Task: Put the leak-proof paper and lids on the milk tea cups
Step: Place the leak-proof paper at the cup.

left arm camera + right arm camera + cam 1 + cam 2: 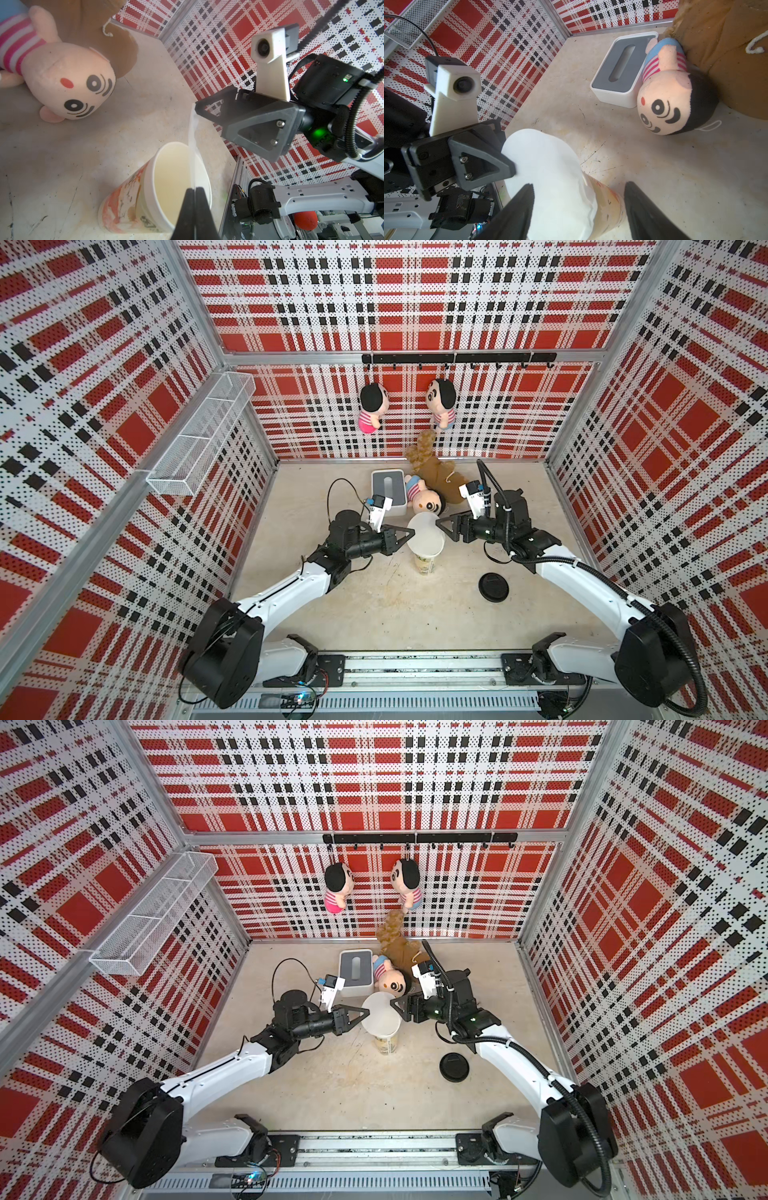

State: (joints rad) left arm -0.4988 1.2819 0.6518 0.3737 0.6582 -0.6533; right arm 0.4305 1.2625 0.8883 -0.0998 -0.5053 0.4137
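The milk tea cup (424, 563) (386, 1043) stands upright mid-table, cream-white with print low on its side. The leak-proof paper (422, 529) (376, 1009), a thin whitish round sheet, hangs tilted over the cup's mouth. My left gripper (411, 533) (195, 189) is shut on the sheet's left edge. In the left wrist view the paper (192, 135) shows edge-on above the cup's rim (149, 187). My right gripper (438, 524) (578, 184) is open at the sheet's right edge. Its jaws stand apart with the paper (546, 166) and the cup (608, 205) between them.
A black round lid (493, 587) lies right of the cup. Just behind it are a white box with a grey slotted top (388, 491), a plush doll (426, 499) and a brown plush (436, 472). A wire basket (199, 435) juts from the left wall.
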